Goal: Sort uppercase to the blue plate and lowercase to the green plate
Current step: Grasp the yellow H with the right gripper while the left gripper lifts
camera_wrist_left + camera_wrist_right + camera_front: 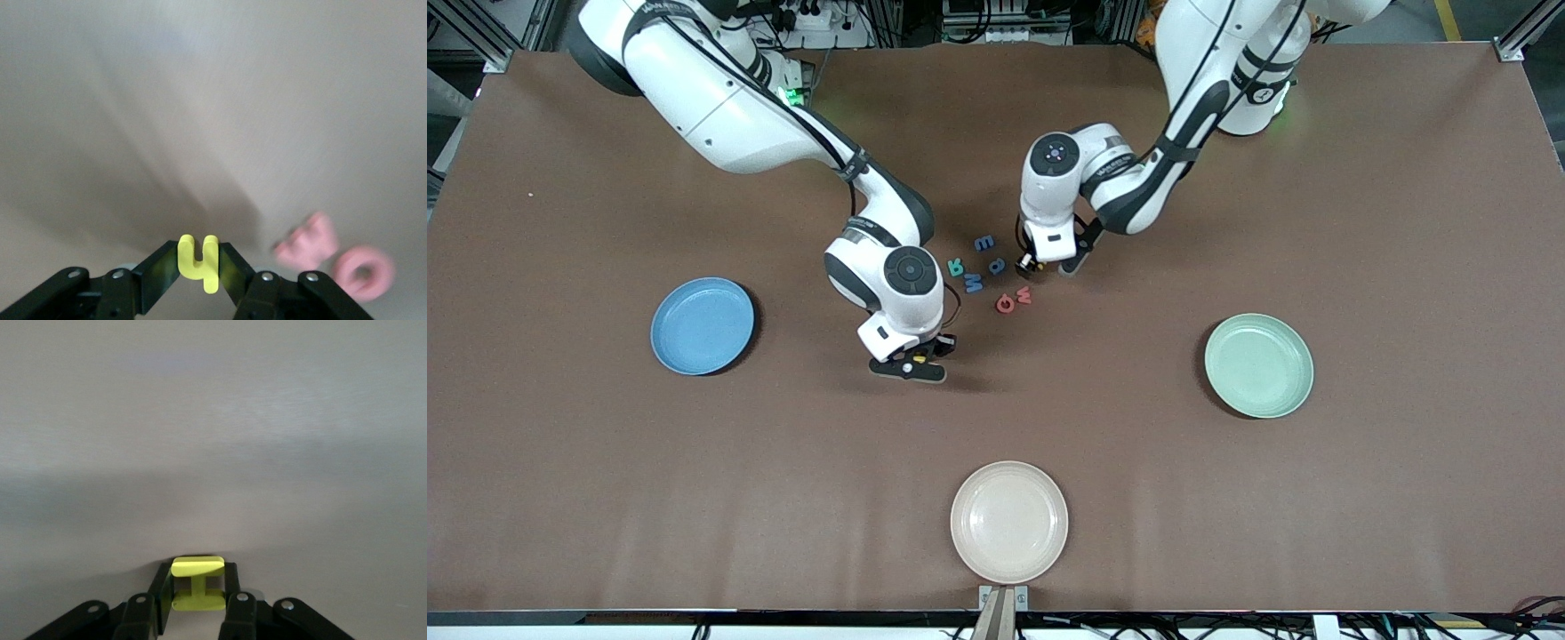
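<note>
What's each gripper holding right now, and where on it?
Left gripper is shut on the yellow h, pads on its two side edges. Right gripper is shut on the yellow H, clamped across its two uprights.

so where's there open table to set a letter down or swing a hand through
Bare table runs between the blue plate and the right gripper, and between the letter cluster and the green plate. The strip from the cluster toward the cream plate is also free. It is crowded between both grippers, where the left gripper sits beside the letters.
</note>
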You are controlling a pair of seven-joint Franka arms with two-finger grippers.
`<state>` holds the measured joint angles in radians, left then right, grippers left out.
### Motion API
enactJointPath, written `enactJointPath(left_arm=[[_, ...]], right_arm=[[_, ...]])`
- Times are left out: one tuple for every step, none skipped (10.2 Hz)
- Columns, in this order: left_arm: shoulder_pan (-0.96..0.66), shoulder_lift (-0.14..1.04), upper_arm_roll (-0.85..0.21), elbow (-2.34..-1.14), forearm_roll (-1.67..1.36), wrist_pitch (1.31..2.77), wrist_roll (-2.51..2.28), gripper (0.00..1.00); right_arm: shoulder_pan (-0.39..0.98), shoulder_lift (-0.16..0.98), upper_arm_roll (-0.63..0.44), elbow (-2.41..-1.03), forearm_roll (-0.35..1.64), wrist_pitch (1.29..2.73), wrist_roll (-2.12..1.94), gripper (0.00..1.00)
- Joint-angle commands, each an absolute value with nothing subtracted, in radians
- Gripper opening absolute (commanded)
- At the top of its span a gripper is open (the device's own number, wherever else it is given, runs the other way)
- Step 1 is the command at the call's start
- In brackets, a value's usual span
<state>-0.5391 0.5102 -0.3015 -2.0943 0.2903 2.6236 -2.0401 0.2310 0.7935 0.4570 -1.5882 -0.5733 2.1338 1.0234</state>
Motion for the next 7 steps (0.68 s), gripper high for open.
enactJointPath(left_arm=[[-0.453,0.402,-0.308,-2.111,0.319,2.554,-2.025,0.00],[-0.404,0.375,-0.311,-2.111,0.321,2.510,-1.994,0.00],[-0.332,0.356,-0.311,-2.112,0.319,2.473,-1.959,0.00],[-0.225,0.353,-0.317,-2.111,0.319,2.447,-1.897,0.00],[-0.140,0.360,-0.319,-2.111,0.313,2.433,-1.819,0.00],[-0.053,0.367,-0.318,-2.111,0.313,2.430,-1.745,0.00],[0.030,0.368,-0.318,-2.111,0.313,2.430,-1.655,0.00]], right_arm=[[0.198,0.741,0.492,-1.589,-0.586,1.978,0.913,0.29],[0.184,0.721,0.491,-1.591,-0.583,1.926,0.849,0.29],[0.172,0.691,0.491,-1.600,-0.581,1.881,0.798,0.29],[0.158,0.664,0.491,-1.618,-0.581,1.846,0.752,0.28],[0.146,0.629,0.488,-1.655,-0.566,1.839,0.724,0.28],[0.143,0.596,0.483,-1.696,-0.554,1.839,0.718,0.28],[0.141,0.559,0.470,-1.748,-0.554,1.845,0.707,0.28]])
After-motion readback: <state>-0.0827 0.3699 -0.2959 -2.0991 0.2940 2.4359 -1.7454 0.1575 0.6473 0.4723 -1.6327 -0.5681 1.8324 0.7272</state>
